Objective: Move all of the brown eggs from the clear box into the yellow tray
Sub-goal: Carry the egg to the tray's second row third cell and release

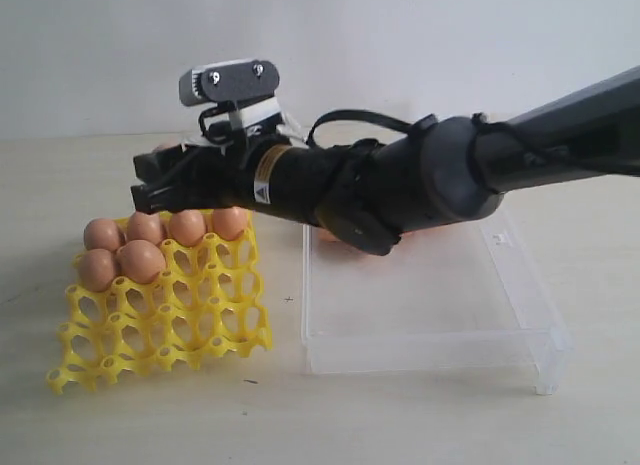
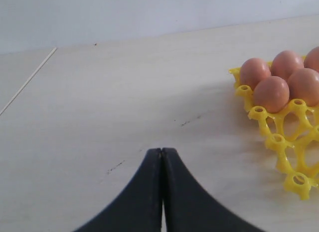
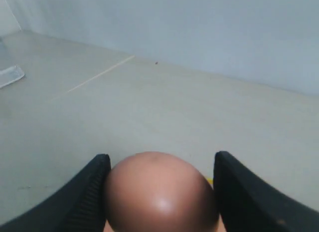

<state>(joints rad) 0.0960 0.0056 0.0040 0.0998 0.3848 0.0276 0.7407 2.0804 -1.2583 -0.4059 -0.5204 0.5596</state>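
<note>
One smooth, oval, orange-brown egg [image 3: 159,197] clamped in the right gripper [image 3: 162,159]; left gripper [image 2: 161,151] tips together.

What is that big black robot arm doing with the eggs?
The right gripper hangs over the far side of the yellow tray with a brown egg pinched between its fingers, ready to go into a cell. Six eggs already sit in the tray's back cells. The clear box looks nearly empty, though the arm hides part of it. The left gripper is shut, holds nothing, and waits beside the tray.
</note>
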